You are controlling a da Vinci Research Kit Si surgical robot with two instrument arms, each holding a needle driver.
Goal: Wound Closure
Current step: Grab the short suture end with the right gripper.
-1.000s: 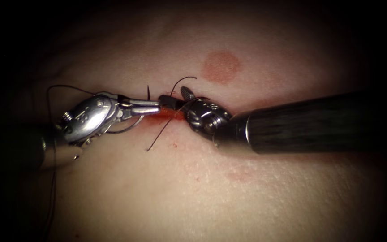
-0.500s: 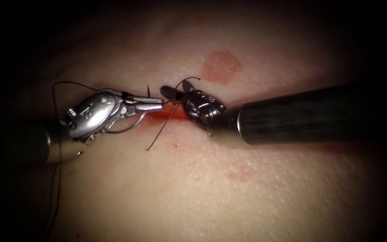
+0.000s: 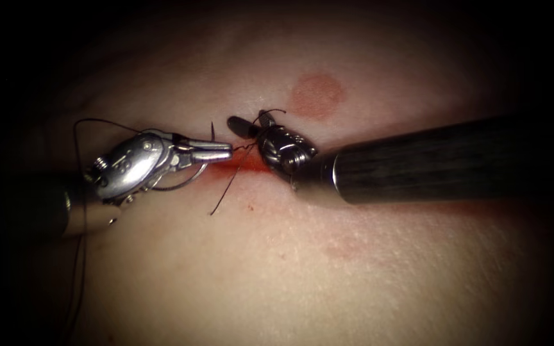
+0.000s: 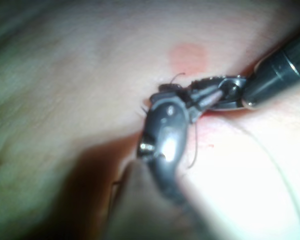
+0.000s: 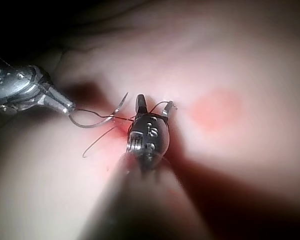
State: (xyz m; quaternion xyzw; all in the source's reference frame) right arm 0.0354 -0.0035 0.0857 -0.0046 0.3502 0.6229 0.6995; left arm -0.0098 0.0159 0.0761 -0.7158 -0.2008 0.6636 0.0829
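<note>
My left tool (image 3: 222, 152) sits just left of the cut (image 3: 246, 165), jaws shut on the curved needle (image 3: 188, 182) near its middle. The needle's arc hangs below the jaws and its tip points up, free of the tissue (image 3: 277, 269). My right tool (image 3: 248, 120) comes in from the right over the cut with its jaws open. Thread (image 3: 245, 148) runs from the left tool's tips to the right tool and curls around its jaws. In the right wrist view the needle (image 5: 90, 124) curves under the left tool (image 5: 67, 107), and the right tool (image 5: 154, 104) stands open with thread across it.
A loose thread tail (image 3: 224, 191) lies below the cut, over red fluid. More thread (image 3: 79, 256) trails down past the left shaft. A round reddish mark (image 3: 315, 95) lies beyond the cut, and a fainter one (image 3: 344, 247) nearer.
The right tool has lifted and reached a little further in, swinging its open jaws upward with the thread on them. The left tool has hardly moved and keeps hold of the needle.
</note>
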